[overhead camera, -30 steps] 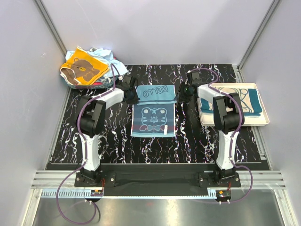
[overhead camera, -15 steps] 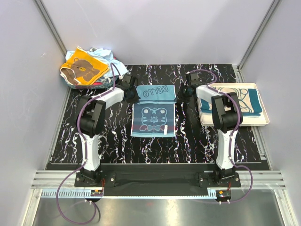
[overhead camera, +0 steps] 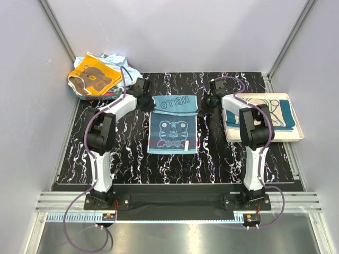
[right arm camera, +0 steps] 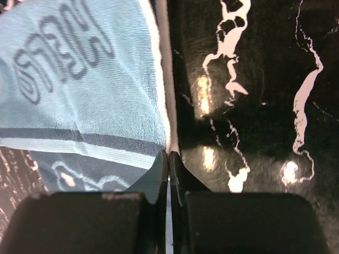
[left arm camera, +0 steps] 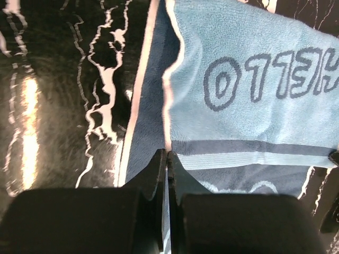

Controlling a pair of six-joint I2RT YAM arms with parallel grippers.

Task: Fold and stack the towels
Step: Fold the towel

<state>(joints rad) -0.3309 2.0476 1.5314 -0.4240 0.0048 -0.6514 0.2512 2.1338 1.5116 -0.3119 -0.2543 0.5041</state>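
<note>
1. One HELLO tiger towel [overhead camera: 173, 124] is lying on the black marbled bench [overhead camera: 122, 153], its far end folded over towards the arm bases, with its lettering at the far end and the tiger face nearer the arm bases.
2. Two claws are working on it, one at each near corner of the folded-over flap.
3. The left claw [left arm camera: 167, 159] is sitting at the flap's near left corner. Its fingers are pressed together with the pale hem caught between them, and the corner is riding up off the bench.
4. The right claw [right arm camera: 168, 159] is sitting at the flap's near right corner, its fingers likewise closed tight on the white hem.
5. Left of the towel and farther back, one heap of cloths is resting at the bench's corner. At least three are showing: one orange bear towel [overhead camera: 94, 75] on top, one light blue cloth [overhead camera: 119, 59] peeking out behind it, and a sliver of one red cloth [overhead camera: 106, 96] at the heap's near edge.
6. Right of the towel, one cream tray [overhead camera: 296, 135] is holding one folded teal and beige towel [overhead camera: 265, 111].
</note>
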